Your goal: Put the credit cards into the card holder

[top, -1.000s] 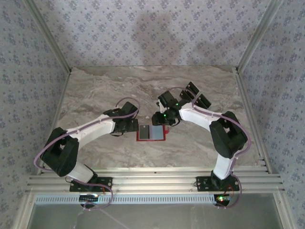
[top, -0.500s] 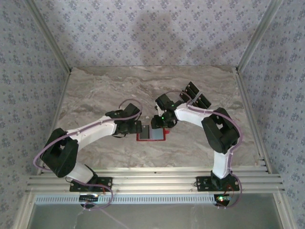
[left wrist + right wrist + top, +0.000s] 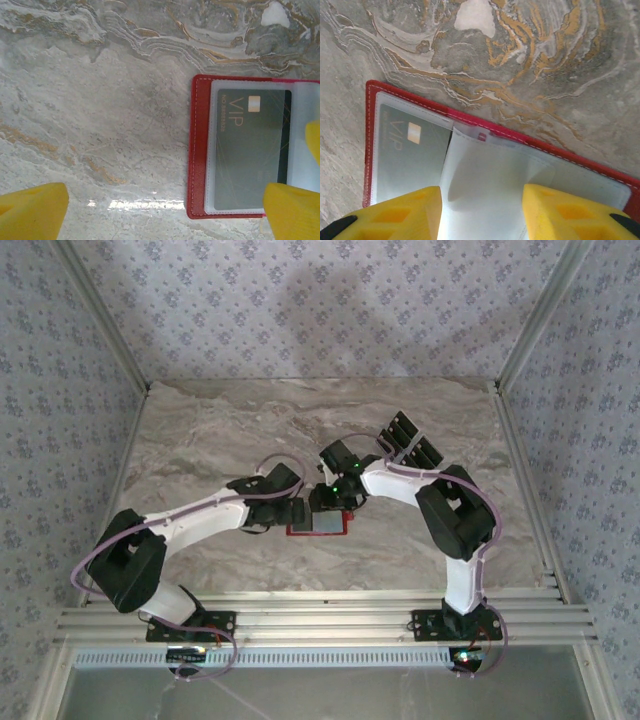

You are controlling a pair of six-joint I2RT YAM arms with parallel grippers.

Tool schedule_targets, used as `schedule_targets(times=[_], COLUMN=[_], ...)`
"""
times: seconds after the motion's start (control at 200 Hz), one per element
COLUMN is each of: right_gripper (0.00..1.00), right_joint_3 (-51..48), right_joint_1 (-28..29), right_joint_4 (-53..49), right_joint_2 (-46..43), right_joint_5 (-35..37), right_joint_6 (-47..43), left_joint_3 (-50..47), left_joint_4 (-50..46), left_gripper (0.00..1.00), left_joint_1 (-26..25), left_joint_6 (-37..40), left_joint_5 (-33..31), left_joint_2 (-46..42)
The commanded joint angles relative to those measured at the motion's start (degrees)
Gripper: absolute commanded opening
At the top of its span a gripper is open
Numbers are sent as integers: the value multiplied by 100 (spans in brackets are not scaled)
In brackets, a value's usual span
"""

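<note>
The card holder (image 3: 330, 531) lies open on the marble, a red wallet (image 3: 200, 150) with clear pockets. One dark card (image 3: 247, 150) marked VIP sits in its left pocket (image 3: 410, 155). My right gripper (image 3: 482, 215) hovers over the wallet (image 3: 545, 147), its yellow fingers (image 3: 395, 217) part open over a clear pocket (image 3: 485, 190) that glare turns white. That pocket's left edge rests at the wallet's middle fold. My left gripper (image 3: 162, 212) is open over the wallet's left edge, with bare marble and the VIP card between its fingers (image 3: 32, 210). More black credit cards (image 3: 408, 443) lie at the back right.
The two grippers (image 3: 297, 512) (image 3: 328, 502) sit close together over the wallet at mid-table. A yellow finger (image 3: 314, 140) of the right gripper shows at the edge of the left wrist view. Patterned walls enclose the marble table (image 3: 220, 430).
My right gripper has moved left and nearer, onto the wallet's middle. The left gripper has slid right up to the wallet's left edge. Neither gripper's opening has changed.
</note>
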Motion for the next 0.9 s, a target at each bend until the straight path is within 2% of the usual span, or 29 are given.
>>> schedule_targets(times=[0.0,0.455,0.894], right_gripper=[49,49,49], right_joint_3=[27,10,1], right_joint_1=[68,72,92], right_joint_4=[-60,-33,-41], right_joint_2=[239,297,314], right_joint_5=[-131,-193,-208], right_joint_6=[162,248,267], left_joint_3=[-163,-602,-216], left_joint_4=[234,1309,1451], left_gripper=[100,100,100], left_joint_1=[-141,-941,-999], left_joint_6=[-94,-226,-57], left_joint_5=[53,-145,-314], left_joint_2=[-159,-286,311])
